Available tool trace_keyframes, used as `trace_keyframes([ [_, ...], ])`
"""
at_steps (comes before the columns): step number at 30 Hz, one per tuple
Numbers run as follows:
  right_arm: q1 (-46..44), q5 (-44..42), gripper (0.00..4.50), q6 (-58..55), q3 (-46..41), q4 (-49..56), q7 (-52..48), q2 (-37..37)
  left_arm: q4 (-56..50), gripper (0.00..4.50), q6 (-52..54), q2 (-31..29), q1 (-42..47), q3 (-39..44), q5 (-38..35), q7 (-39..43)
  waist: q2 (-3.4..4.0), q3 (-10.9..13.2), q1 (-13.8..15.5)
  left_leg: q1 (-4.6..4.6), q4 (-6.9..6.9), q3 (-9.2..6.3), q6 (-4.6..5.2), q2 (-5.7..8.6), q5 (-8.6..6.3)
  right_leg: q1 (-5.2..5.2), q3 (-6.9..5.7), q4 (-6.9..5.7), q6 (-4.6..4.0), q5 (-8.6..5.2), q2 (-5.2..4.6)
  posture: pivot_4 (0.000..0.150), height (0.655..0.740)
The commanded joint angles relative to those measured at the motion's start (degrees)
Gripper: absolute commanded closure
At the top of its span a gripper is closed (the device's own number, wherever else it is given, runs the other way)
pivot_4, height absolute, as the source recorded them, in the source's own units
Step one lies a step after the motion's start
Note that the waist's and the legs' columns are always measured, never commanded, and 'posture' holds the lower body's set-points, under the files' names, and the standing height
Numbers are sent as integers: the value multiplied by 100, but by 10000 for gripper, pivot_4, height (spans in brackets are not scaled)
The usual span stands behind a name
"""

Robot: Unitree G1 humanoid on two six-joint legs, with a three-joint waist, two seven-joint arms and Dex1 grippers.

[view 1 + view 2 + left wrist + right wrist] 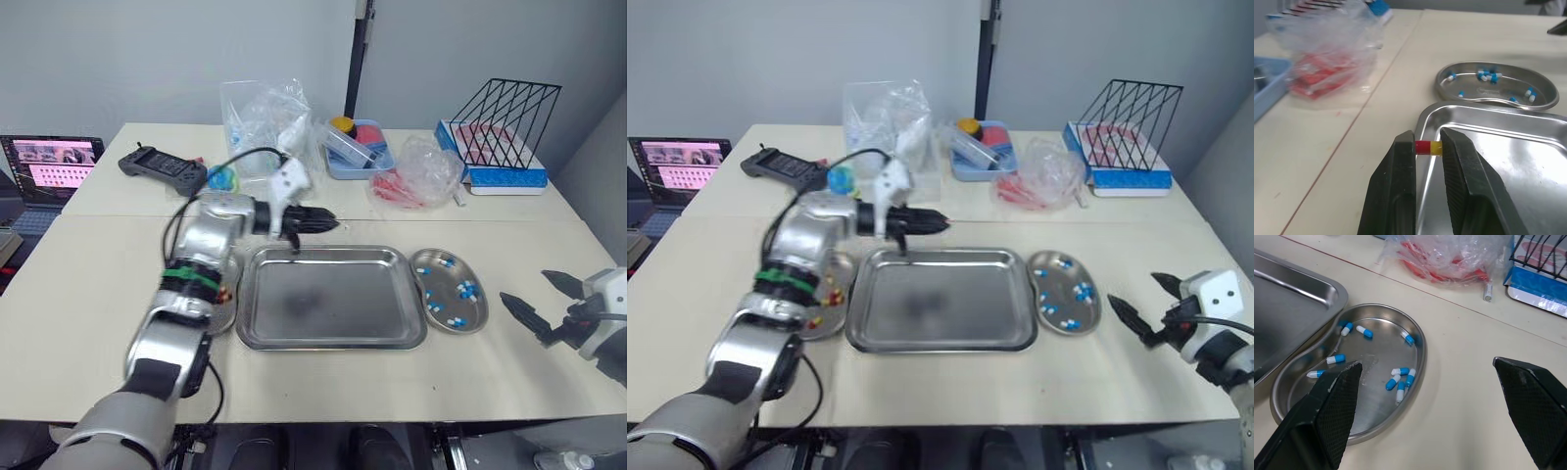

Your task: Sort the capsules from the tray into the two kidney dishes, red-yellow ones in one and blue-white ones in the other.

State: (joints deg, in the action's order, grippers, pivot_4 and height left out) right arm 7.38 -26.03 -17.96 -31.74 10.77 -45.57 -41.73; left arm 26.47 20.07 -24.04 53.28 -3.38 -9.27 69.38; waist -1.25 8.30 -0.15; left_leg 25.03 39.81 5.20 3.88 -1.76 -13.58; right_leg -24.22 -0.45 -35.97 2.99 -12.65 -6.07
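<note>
My left gripper (pixel 1428 148) is shut on a red-yellow capsule (pixel 1428 147), held high above the far edge of the steel tray (pixel 333 338); the same gripper (pixel 328 223) hovers over the tray's back rim. To the tray's right lies a kidney dish (pixel 475 318) holding several blue-white capsules (pixel 1400 380). A second kidney dish (pixel 835 311) with red-yellow capsules sits at the tray's left, partly hidden by my left arm. My right gripper (pixel 544 297) stands open over bare table, right of the blue-white dish.
Behind the tray lie clear plastic bags (pixel 263 117), a blue bin (pixel 358 152), a bag of red items (pixel 416 174) and a black wire rack (pixel 505 122). A black controller (pixel 162 168) and a laptop (pixel 49 166) sit at the far left.
</note>
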Motion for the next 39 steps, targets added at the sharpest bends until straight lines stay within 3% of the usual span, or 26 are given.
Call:
trace_keyframes([
  [1, -201, -32, 0, 121, -7, -106, -85, -160, -854, 42156, 550, -697, -391, 363, -334, 104, 0, 1, -1, 0, 0, -1, -1, 0, 1, 0, -1, -2, 0, 0, 0, 1500, 7400],
  [4, -335, -1, 0, 143, 97, -244, -149, -184, -1094, 42157, 684, -1277, -988, 601, -447, 104, 0, 1, 47, -3, 3, -4, -5, 1, 4, 6, -7, -4, 0, 0, -1, 1500, 7400],
  [7, -392, 48, 0, 188, 181, -302, -163, -186, -1183, 42158, 766, -1361, -1333, 806, -708, 47, 0, 2, 123, -10, 5, -4, -5, 3, 3, 14, -9, -3, 0, 0, -5, 1500, 7400],
  [11, -386, -56, 0, 103, 285, -168, -174, -71, -1141, 42160, 353, -1722, -2324, 753, -512, 127, 0, 2, 87, -12, 8, -1, -5, 4, 3, 17, -7, -1, 1, 0, -6, 1500, 7400],
  [20, -289, -51, 0, 123, 315, -111, -142, -66, -1026, 42161, 59, -2017, -2867, 733, -448, -44, 0, 2, 92, -19, 2, -3, -13, -4, 8, 17, -9, -7, -9, -5, -2, 1500, 7400],
  [22, -329, -47, 0, 102, 339, -103, -126, -78, -1001, 32071, 101, -2033, -2859, 779, -514, -73, -1, 3, 85, -20, 0, -2, -13, -5, 7, 12, -10, -10, -12, -7, -1, 1500, 7400],
  [31, -360, -92, 0, 66, 290, -135, -178, -140, -952, 2656, 250, -2083, -2705, 1287, -946, -318, -1, 2, 83, -20, 0, -2, -13, -7, 8, 12, -12, -12, -13, -7, 0, 1500, 7400],
  [32, -342, -103, 0, 65, 257, -146, -195, -151, -947, 786, 295, -2105, -2668, 1424, -1046, -341, -1, 3, 83, -20, -1, -2, -13, -6, 7, 12, -12, -11, -13, -7, 0, 1500, 7400],
  [39, -334, -168, 0, 84, 22, -390, -331, -253, -34, 786, 69, -2580, -2297, 2166, -1293, -385, -2, 3, 77, -22, -1, 0, -13, -5, 7, 14, -14, -11, -12, -7, 0, 1500, 7400],
])
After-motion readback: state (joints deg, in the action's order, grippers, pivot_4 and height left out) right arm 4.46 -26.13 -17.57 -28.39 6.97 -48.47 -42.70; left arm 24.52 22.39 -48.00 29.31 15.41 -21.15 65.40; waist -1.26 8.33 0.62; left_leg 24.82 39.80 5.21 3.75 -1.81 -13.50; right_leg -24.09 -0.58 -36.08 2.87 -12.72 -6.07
